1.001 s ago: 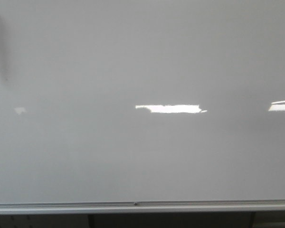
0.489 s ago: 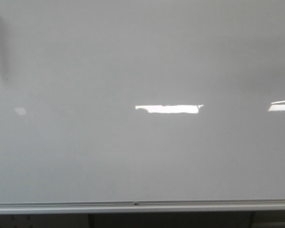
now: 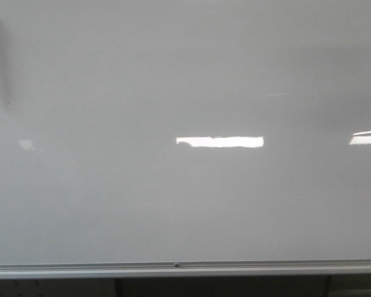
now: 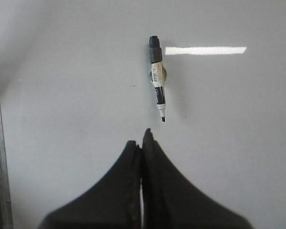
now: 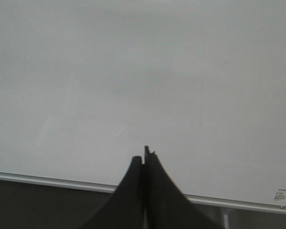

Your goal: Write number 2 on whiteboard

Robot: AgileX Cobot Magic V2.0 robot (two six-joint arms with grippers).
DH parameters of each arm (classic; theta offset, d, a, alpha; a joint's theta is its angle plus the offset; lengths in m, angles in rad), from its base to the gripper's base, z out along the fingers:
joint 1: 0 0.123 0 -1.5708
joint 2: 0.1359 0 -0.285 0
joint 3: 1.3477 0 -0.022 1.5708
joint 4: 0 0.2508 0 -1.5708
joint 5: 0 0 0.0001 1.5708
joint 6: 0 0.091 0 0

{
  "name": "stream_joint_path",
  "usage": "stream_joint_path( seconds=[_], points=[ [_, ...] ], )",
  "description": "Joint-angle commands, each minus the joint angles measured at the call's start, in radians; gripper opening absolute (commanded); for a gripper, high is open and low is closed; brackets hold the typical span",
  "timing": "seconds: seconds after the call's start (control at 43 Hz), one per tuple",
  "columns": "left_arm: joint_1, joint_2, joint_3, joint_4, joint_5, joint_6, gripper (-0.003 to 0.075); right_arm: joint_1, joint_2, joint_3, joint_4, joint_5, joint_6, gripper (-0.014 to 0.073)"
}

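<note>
The whiteboard [image 3: 185, 198] fills the front view, glossy white-grey with a silver bottom rail [image 3: 185, 268]. No number 2 shows on it in any view. In the left wrist view a black-and-white marker [image 4: 157, 85] sticks to the whiteboard [image 4: 76, 86], uncapped tip toward my left gripper [image 4: 142, 138], which is shut and empty a short way from the tip. My right gripper [image 5: 144, 155] is shut and empty, in front of the whiteboard [image 5: 143, 71] near its rail [image 5: 47, 181]. Neither gripper shows in the front view.
Bright glare patches lie on the board in the front view, one at centre [image 3: 219, 142] and one at the right edge [image 3: 366, 137]. A dark smudge-like shadow [image 3: 0, 55] sits at the upper left. A small label [image 5: 283, 195] is on the board's corner.
Only the reflections on the board have shifted slightly: the centre glare patch's edge changed shape and the faint left patch moved a little. Nothing else differs.
</note>
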Motion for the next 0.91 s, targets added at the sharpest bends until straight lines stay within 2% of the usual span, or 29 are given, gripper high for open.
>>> stream_joint_path(
  seconds=[0.0, 0.047, 0.093, 0.186, 0.233, 0.303, 0.349, 0.419, 0.512, 0.885],
  points=[
    [-0.001, 0.018, -0.027, -0.011, -0.067, -0.01, -0.002, 0.002, 0.034, -0.026, 0.001, -0.067, -0.008, -0.005],
    [-0.001, 0.018, -0.027, -0.011, -0.067, -0.01, -0.002, 0.002, 0.044, -0.026, 0.001, -0.067, -0.008, -0.0011],
    [-0.001, 0.018, -0.027, -0.011, -0.067, -0.01, -0.002, 0.002, 0.05, -0.026, 0.001, -0.067, -0.008, 0.007],
    [-0.028, 0.018, -0.027, -0.011, -0.067, -0.01, 0.0019, 0.002, 0.067, -0.026, 0.001, -0.076, -0.008, 0.0288],
    [-0.028, 0.018, -0.027, -0.011, -0.067, -0.01, 0.008, 0.002, 0.068, -0.026, 0.001, -0.082, -0.008, 0.0454],
    [-0.028, 0.018, -0.027, -0.009, -0.067, -0.01, 0.0193, 0.002, 0.068, -0.026, 0.001, -0.084, -0.008, 0.0597],
    [-0.028, 0.018, -0.027, -0.009, -0.067, -0.01, 0.0298, 0.002, 0.068, -0.026, 0.001, -0.084, -0.008, 0.0659],
    [-0.028, 0.018, -0.027, -0.009, -0.069, -0.01, 0.0445, 0.002, 0.068, -0.026, 0.001, -0.084, -0.008, 0.0647],
    [-0.028, 0.037, -0.027, -0.009, -0.069, -0.01, 0.0532, 0.002, 0.068, -0.026, 0.001, -0.096, -0.008, 0.0643],
    [-0.028, 0.289, -0.095, -0.013, -0.101, -0.01, 0.0533, 0.002, 0.068, -0.026, 0.001, -0.111, -0.008, 0.0643]
  ],
)
